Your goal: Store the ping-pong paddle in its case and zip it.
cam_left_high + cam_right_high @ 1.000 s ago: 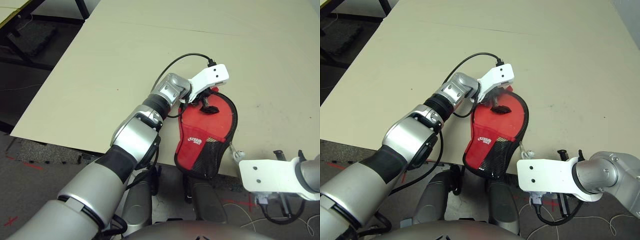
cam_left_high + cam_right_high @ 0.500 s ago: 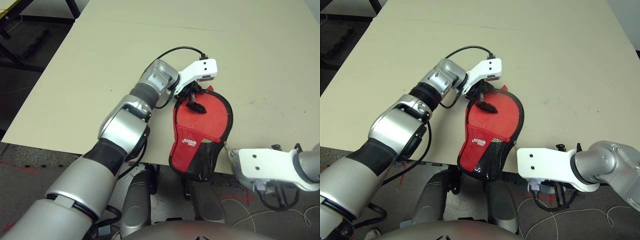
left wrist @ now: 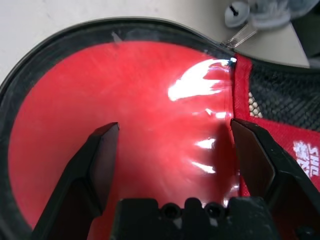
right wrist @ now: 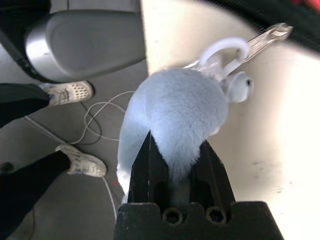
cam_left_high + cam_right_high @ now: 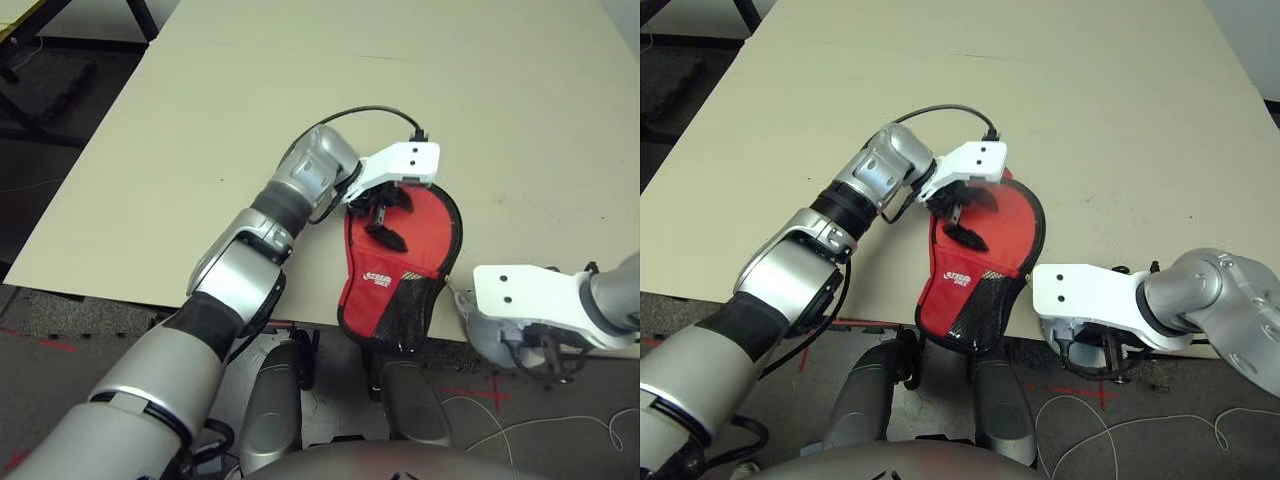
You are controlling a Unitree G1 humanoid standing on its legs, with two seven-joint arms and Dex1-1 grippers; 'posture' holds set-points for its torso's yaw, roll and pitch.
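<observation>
The red case (image 5: 412, 245) with black edging lies at the table's front edge. Its black mesh pocket (image 5: 405, 312) hangs over that edge. My left gripper (image 5: 388, 217) hovers open just above the case's round face (image 3: 150, 100), one finger to each side and nothing between them. My right gripper (image 4: 176, 145) is off the table's front edge to the right of the case, shut on a pale grey fluffy pouch (image 4: 170, 110). A ring joins the pouch to the case's zip pull (image 4: 267, 35). The ping-pong paddle is hidden.
The beige table (image 5: 300, 90) stretches far beyond and to both sides of the case. A black cable (image 5: 350, 115) loops over my left wrist. Below the front edge is floor with loose cords, and a person's shoes (image 4: 70, 92) stand there.
My left gripper has moved from the case's far rim to over its round face, still open. My right arm has come closer to the table edge, still holding the pouch.
</observation>
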